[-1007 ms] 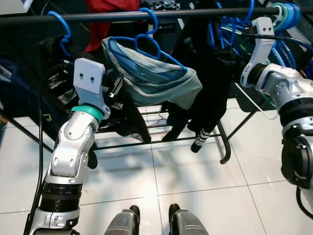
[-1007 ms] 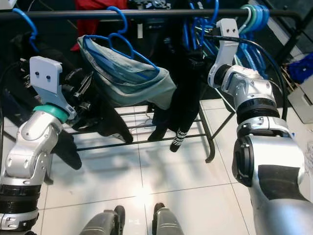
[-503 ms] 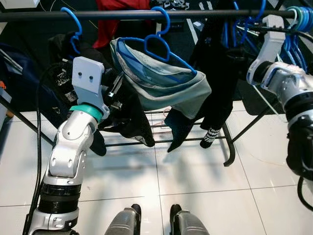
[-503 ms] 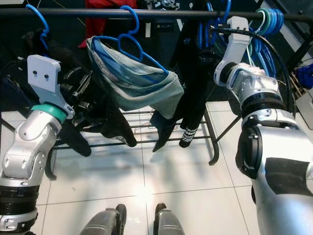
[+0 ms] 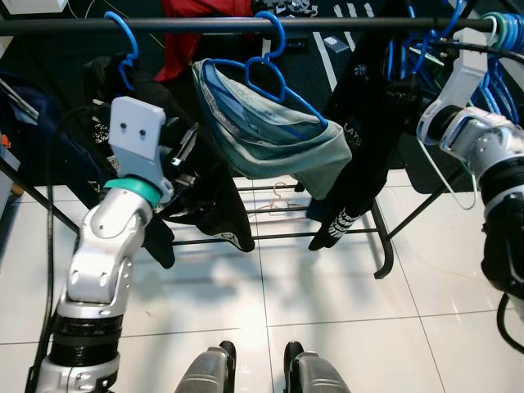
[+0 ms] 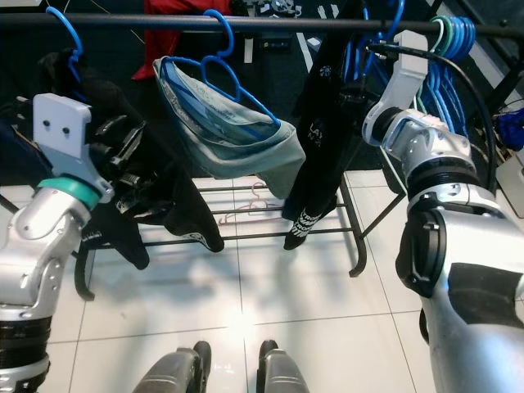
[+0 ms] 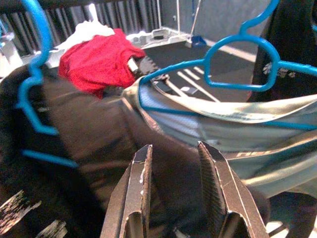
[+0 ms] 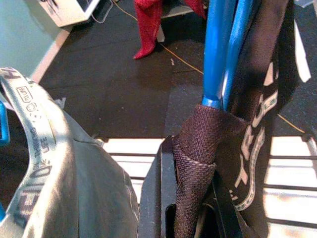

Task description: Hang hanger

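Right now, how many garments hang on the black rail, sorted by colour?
Black garments: 2
Grey-blue garment: 1
Total: 3

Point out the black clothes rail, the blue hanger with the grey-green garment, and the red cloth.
black clothes rail (image 5: 205, 24), left eye view, bare middle stretch
blue hanger (image 5: 274, 37), left eye view, hook
red cloth (image 7: 99, 62), left wrist view, centre
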### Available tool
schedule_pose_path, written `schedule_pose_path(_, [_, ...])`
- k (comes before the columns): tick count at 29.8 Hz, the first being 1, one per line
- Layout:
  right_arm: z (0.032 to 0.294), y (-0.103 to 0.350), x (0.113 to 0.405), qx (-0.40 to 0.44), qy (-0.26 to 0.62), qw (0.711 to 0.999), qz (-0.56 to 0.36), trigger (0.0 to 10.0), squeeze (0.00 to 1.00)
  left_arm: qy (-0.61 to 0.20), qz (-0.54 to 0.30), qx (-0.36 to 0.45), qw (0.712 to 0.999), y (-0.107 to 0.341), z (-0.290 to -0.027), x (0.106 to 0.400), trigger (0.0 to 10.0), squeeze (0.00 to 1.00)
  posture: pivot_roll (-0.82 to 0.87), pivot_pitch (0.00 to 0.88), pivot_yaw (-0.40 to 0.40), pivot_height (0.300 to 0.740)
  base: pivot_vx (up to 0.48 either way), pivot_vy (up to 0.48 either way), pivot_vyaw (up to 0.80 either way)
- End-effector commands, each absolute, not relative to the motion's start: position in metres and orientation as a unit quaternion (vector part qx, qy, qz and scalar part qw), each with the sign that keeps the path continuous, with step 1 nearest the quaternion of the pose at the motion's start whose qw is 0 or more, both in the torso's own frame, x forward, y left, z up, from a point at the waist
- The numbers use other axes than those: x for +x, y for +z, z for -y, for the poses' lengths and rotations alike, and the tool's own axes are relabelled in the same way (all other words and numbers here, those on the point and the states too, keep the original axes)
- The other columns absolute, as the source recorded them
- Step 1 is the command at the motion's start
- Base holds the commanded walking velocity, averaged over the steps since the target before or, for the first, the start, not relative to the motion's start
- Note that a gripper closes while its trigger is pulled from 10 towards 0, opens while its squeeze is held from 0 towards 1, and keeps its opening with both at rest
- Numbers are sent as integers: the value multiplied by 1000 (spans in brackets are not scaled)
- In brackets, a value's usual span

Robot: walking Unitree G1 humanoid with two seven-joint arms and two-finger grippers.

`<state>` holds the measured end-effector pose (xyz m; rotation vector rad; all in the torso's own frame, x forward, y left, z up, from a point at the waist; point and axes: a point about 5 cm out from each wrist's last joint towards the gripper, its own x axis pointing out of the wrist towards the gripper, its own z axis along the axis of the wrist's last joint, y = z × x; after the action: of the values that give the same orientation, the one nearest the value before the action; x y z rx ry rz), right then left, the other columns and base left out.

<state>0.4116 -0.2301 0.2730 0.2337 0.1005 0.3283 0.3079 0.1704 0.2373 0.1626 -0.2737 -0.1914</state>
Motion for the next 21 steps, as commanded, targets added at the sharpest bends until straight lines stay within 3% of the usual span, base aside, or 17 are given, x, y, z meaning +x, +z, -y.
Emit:
schedule_pose_path(1, [230, 269, 412, 123, 156, 979, -46, 10000, 0, -91, 126, 83, 984, 235, -177, 302, 10000, 0, 164, 185, 36, 740, 0, 0, 0])
schedule_pose_path(10, [234, 234, 408, 82, 133, 983, -97, 10000, 0, -93, 122, 85, 985, 236, -176, 300, 10000, 0, 151, 190, 54, 740, 0, 0, 0])
schedule_pose_path(21, [242, 252, 407, 83, 148, 983, -70, 10000, 0, -110, 120, 67, 984, 234, -163, 308, 10000, 0, 80, 177, 55, 740, 0, 0, 0])
